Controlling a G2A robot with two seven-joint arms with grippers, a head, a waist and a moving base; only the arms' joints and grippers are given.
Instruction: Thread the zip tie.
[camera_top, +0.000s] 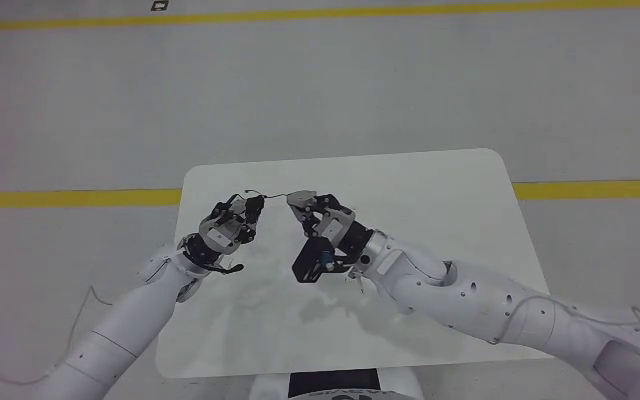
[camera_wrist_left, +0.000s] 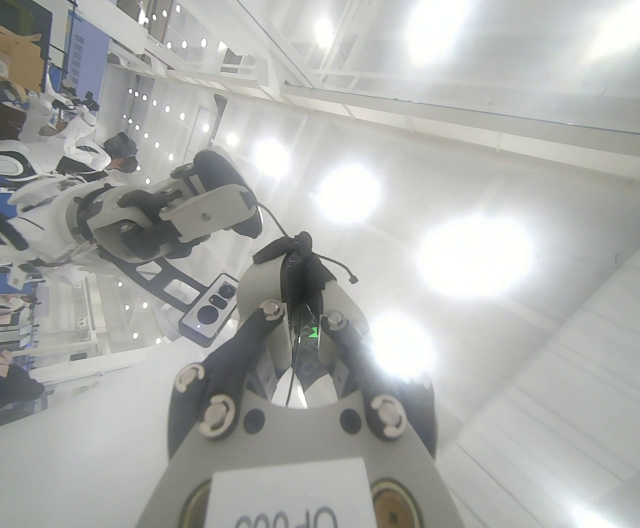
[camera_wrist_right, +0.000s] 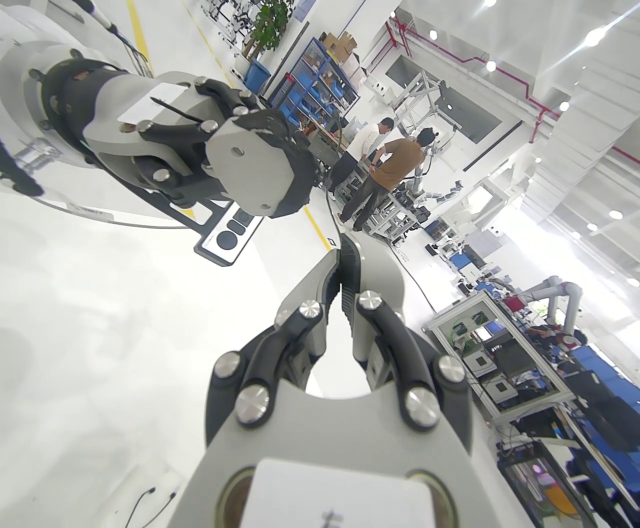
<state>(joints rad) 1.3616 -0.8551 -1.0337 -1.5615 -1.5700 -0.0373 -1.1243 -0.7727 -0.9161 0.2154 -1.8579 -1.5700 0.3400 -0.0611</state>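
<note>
– Pincers first, as the nearest thing: what is the left one doing?
– The left pincer (camera_wrist_left: 300, 250) has its fingertips pressed together on the zip tie (camera_wrist_left: 353, 280), pinching the thin black strip close to one end. A short piece sticks out past the tips and curls away, ending in a small knob.
– And the rest of the strip?
– It runs from those tips across a short gap to the right pincer (camera_wrist_right: 344, 255). That one's fingers are pressed together too, with the strip coming out at the very tip. From above, the tie stretches in a shallow line between the two, clear of the counter (camera_top: 440, 200).
– How do the arms stand?
– Both come in from the near edge of the counter. The left arm (camera_top: 130, 320) enters by the near left corner and the right arm (camera_top: 480, 300) from the near right. The pincers face each other tip to tip, near each other but apart, over the left half of the counter.
– What is the counter like?
– White, with rounded corners.
– And beyond it?
– A pale grey floor (camera_top: 400, 90). The near yellow line (camera_top: 90, 198) passes level with the counter and shows on both sides of it. The far yellow line (camera_top: 300, 17) crosses the floor farther off. From the right wrist, blue shelving (camera_wrist_right: 320, 95) stands far back in the room.
</note>
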